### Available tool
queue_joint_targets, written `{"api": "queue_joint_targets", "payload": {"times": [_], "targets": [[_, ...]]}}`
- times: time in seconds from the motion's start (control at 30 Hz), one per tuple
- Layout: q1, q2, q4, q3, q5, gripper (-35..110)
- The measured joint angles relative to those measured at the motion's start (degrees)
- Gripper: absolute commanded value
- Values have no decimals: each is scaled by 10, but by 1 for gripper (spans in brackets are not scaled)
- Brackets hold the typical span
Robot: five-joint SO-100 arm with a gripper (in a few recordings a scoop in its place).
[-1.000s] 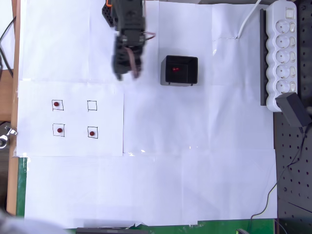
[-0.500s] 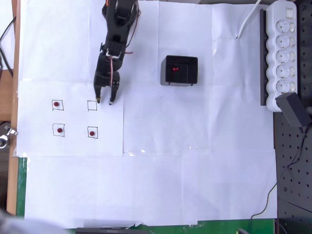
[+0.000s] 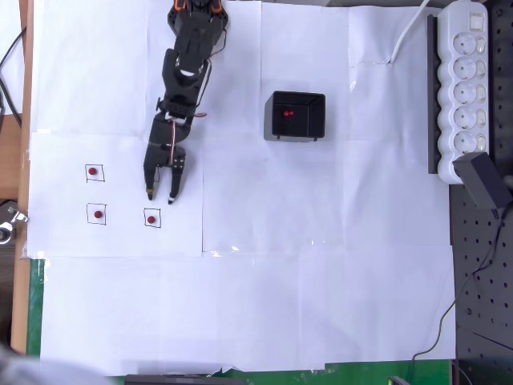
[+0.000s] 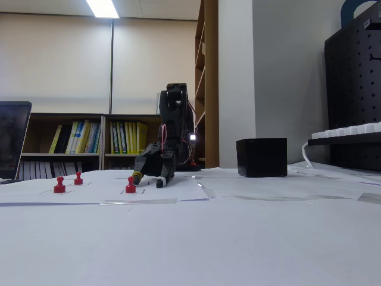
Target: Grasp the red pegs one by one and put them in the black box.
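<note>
Near the left edge of the paper-covered table [image 3: 321, 305], the gripper [image 3: 160, 195] hangs low with its two fingers spread apart and empty, tips pointing toward the front edge. It sits just short of the nearest peg [image 3: 151, 218], which stands inside a small drawn square [image 3: 152, 218]. In the fixed view the gripper [image 4: 150, 179] looks close to the paper, and that same peg [image 4: 130, 186] stands just in front of the fingertips.

Two more pegs wait farther toward the left edge: one [image 3: 94, 171] behind, one [image 3: 98, 213] in front, well apart from the gripper. A fourth peg [image 3: 288, 114] already lies inside the black box [image 3: 295, 116], which sits toward the back edge, well to the right of the arm in the overhead view.

Risks, as I judge them:
- Pegs are tiny and stand on narrow bases. A fingertip arriving off-centre could tip or roll the nearest one out of its square rather than bracket it.
- Fingers ride low. Pushing down further could scrape or wrinkle the taped sheets and drag the peg along.
- Closing too high may pinch only the knob, so the peg could slip out on the way to the box.
- The box is light-looking with thin walls; a low carry could clip its rim and shove it.

A power strip [image 3: 465, 80] lies along the right edge, out of the working path.
</note>
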Motion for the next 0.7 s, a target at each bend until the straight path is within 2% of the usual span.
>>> {"api": "queue_joint_targets", "payload": {"times": [0.7], "targets": [[22, 99, 0, 148, -47, 15]]}}
